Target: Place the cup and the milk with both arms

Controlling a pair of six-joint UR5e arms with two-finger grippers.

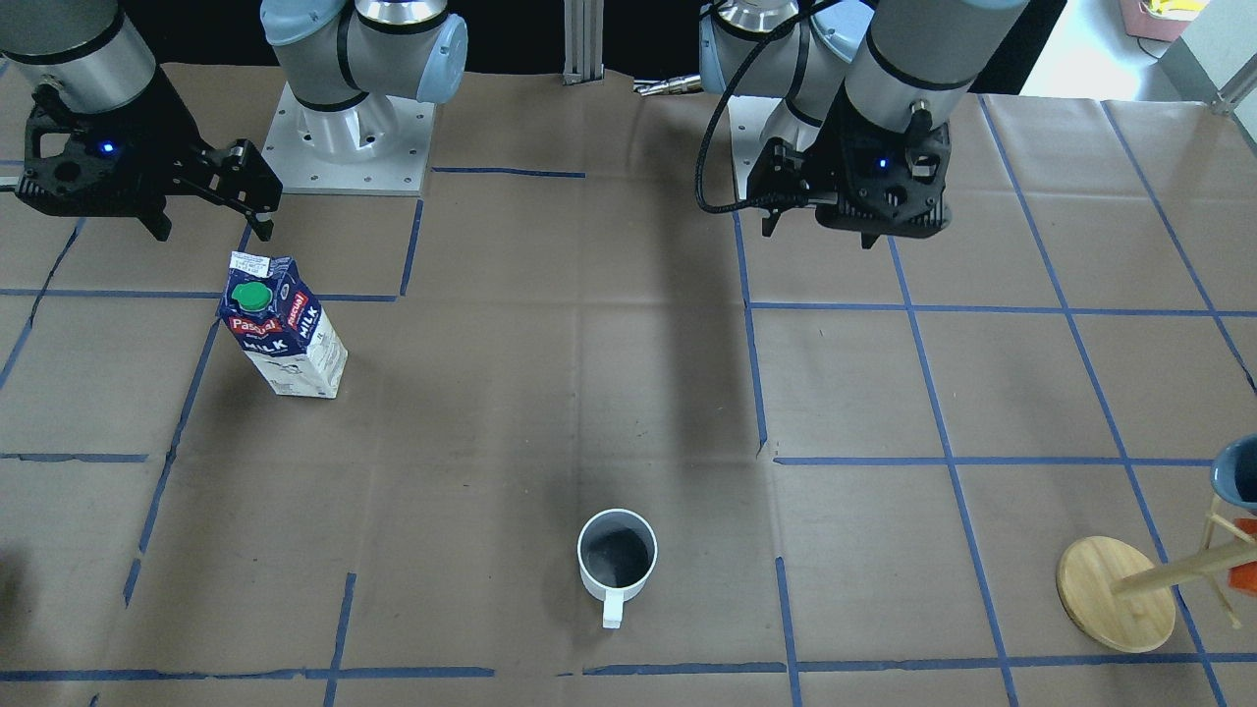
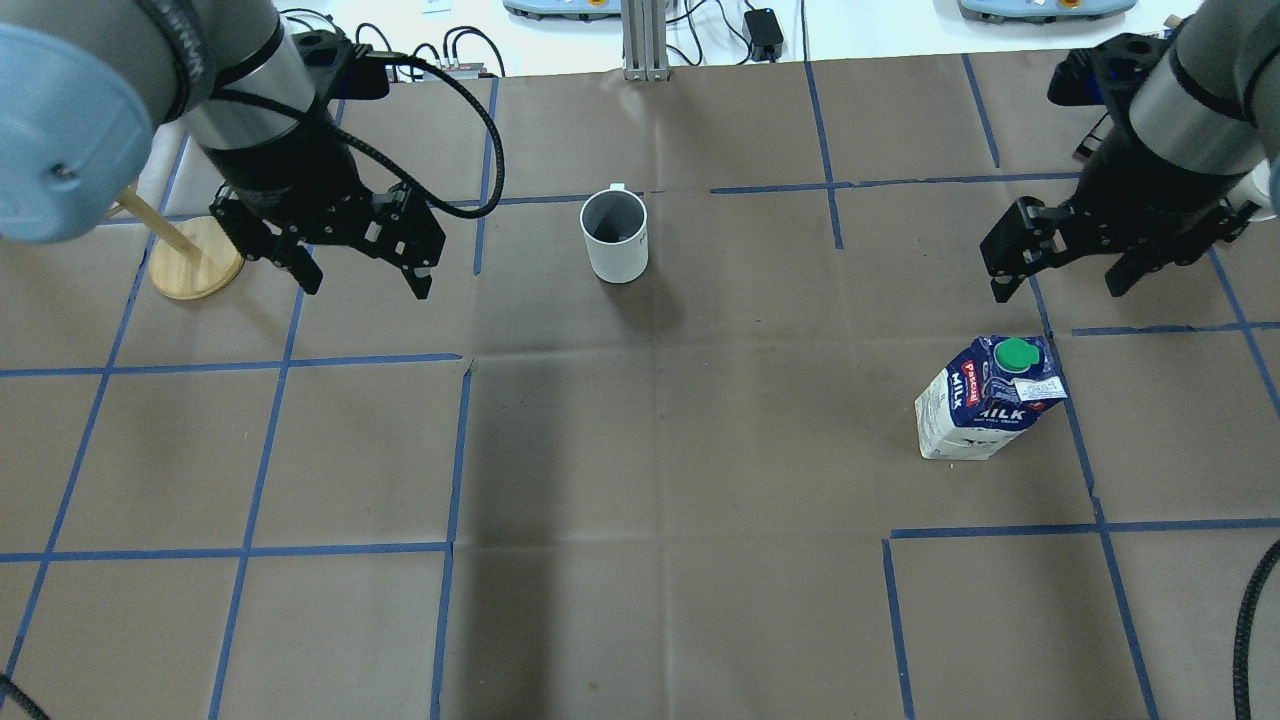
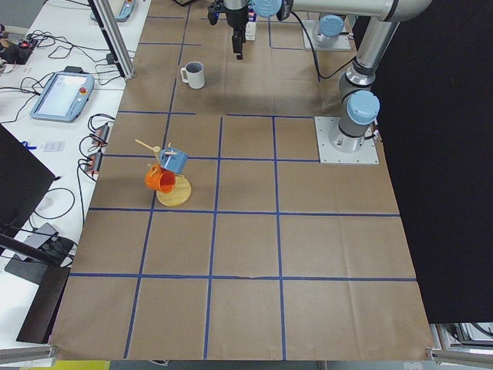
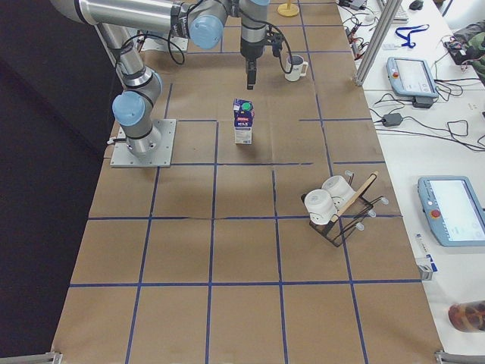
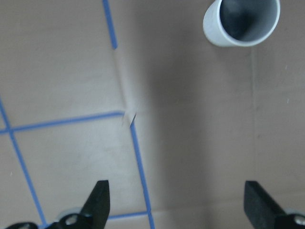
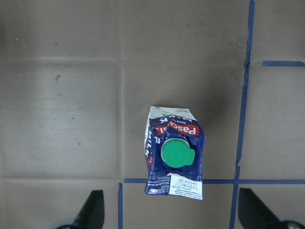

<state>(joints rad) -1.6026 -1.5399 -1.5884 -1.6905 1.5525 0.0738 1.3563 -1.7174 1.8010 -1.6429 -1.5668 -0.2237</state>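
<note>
The white cup (image 1: 617, 560) (image 2: 614, 235) stands upright on the brown paper, handle pointing away from the robot. The milk (image 1: 285, 329) (image 2: 990, 400), a dark-blue and white carton with a green cap, stands upright on the robot's right side. My left gripper (image 2: 365, 285) (image 1: 818, 234) is open and empty, hovering to the left of the cup; the cup (image 5: 240, 21) sits at the top right of its wrist view. My right gripper (image 2: 1058, 290) (image 1: 213, 233) is open and empty, hovering high above the milk (image 6: 174, 152), which sits near the centre of its wrist view.
A wooden mug tree (image 1: 1115, 594) (image 3: 173, 193) with a blue and an orange mug stands at the far left, close behind the left gripper. A rack with white cups (image 4: 333, 208) stands towards the robot's right end. Blue tape lines (image 2: 455, 450) grid the paper.
</note>
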